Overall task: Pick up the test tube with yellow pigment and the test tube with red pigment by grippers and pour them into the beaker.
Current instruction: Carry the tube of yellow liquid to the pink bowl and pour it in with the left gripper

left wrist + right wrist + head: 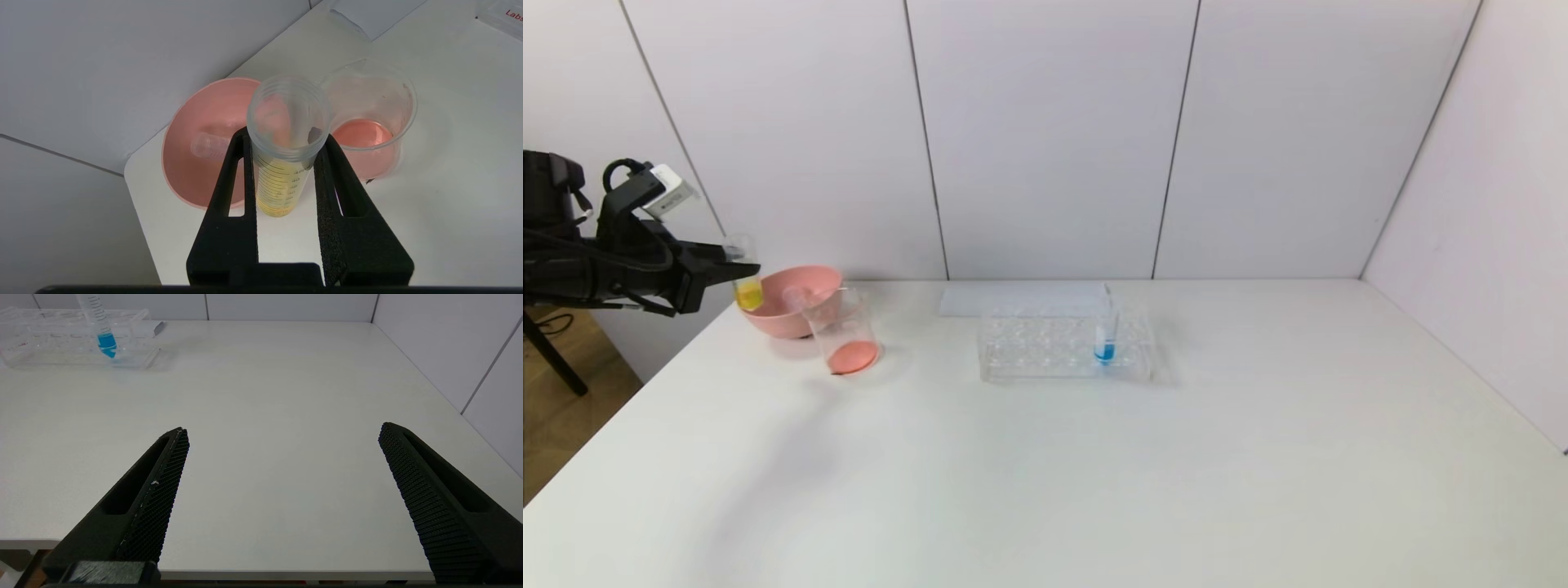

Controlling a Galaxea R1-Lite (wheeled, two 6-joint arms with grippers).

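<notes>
Nearest in the head view lies the bare white table [1045, 474]. At the left edge, the left gripper [737, 263] is clamped on the test tube with yellow pigment [745, 282], upright in front of the pink bowl [792, 302]. Just right stands the beaker [843, 331] (reddish liquid inside).

The left wrist view shows the tube [286, 155] pinched between both fingers [229, 204].

In the right wrist view, the right gripper [282, 435] gapes wide over the table, the rack [73, 339] at upper left.
</notes>
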